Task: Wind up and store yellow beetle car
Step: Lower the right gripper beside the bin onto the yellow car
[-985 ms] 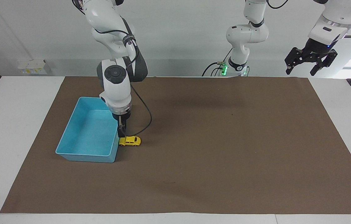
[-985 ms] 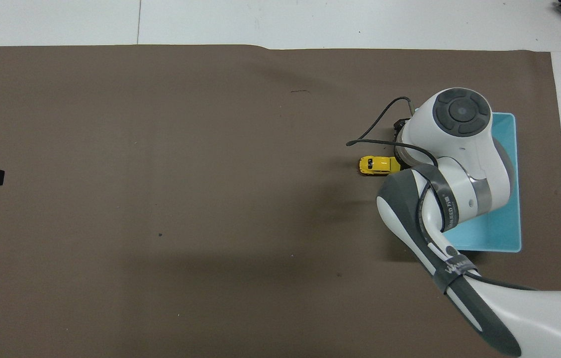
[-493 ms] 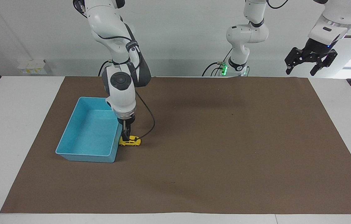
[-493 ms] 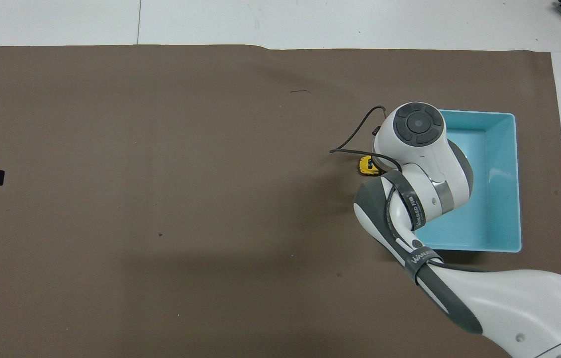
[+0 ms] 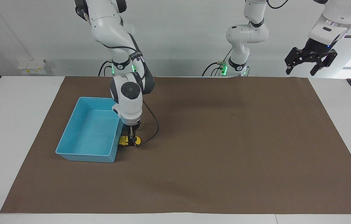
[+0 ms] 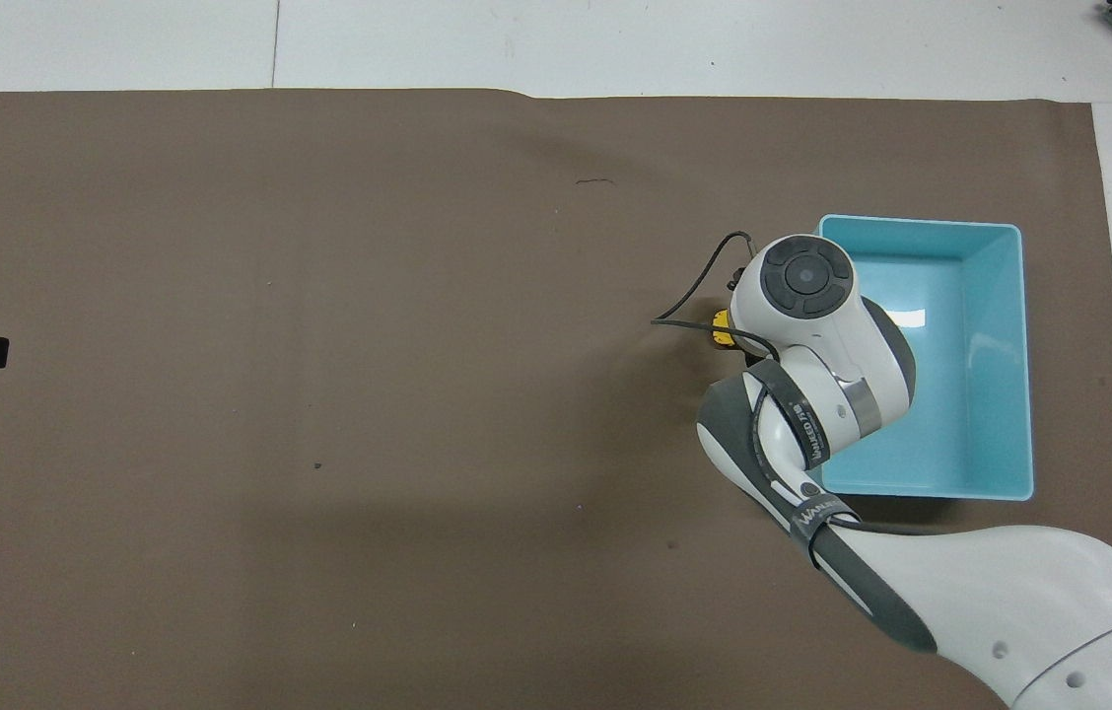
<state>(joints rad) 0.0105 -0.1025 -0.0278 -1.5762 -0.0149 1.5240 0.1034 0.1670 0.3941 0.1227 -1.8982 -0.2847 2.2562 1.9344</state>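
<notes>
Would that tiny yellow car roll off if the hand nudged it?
Probably: the yellow beetle car sits on small wheels on the flat brown mat. It looks light and rigid. The blue bin beside it would likely stop it that way.

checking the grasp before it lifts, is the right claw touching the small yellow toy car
Not yet. In the facing view the right claw stands down over the small yellow toy car, dark fingers straddling its middle, beside the light blue plastic bin.

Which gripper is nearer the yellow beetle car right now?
Right. The right gripper is down at the yellow beetle car, which sits on the mat beside the light blue bin. The left gripper waits raised at the left arm's end of the table.
</notes>
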